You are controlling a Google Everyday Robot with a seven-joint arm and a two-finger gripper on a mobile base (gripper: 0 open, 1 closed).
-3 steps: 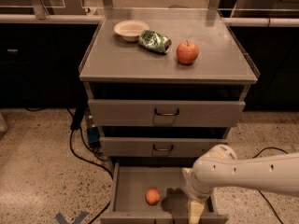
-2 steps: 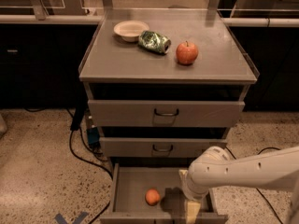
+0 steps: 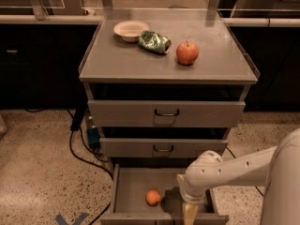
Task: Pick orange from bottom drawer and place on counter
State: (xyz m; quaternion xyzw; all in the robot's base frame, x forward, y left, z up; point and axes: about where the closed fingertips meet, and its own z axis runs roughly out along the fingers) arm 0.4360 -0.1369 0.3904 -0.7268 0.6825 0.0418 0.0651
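Note:
The orange [image 3: 153, 197] lies on the grey floor of the open bottom drawer [image 3: 129, 191], left of centre. My gripper [image 3: 190, 213] hangs from the white arm at the drawer's front right, a short way right of the orange and not touching it. One pale finger shows at the bottom edge. The counter [image 3: 117, 60] on top of the cabinet is well above.
On the counter stand a white bowl [image 3: 131, 30], a crushed green can [image 3: 154, 41] and a red apple [image 3: 187, 53]. The two upper drawers [image 3: 166, 113] are closed. Cables [image 3: 79, 146] and a power block lie on the floor left of the cabinet.
The arm has shifted slightly left, toward the orange. The orange has not moved.

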